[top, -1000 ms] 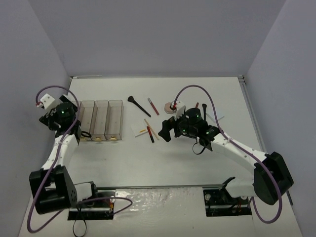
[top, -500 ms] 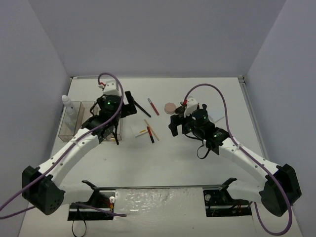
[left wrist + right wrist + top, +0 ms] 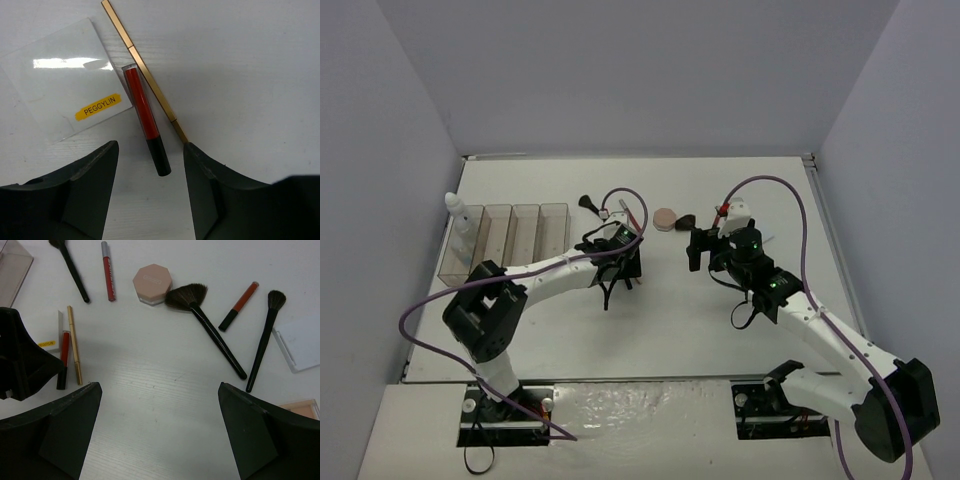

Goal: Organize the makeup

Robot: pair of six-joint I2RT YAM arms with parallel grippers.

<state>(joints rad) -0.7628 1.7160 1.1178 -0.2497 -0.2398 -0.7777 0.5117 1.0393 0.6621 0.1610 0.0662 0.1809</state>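
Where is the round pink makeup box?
In the right wrist view, the pink compact sits near the top middle, between the red pencil and the fan brush.

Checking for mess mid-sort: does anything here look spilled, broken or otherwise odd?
Nothing stands out. The fan brush, pink compact, red tube and gold pencil lie loose but intact; no spill shows in any view.
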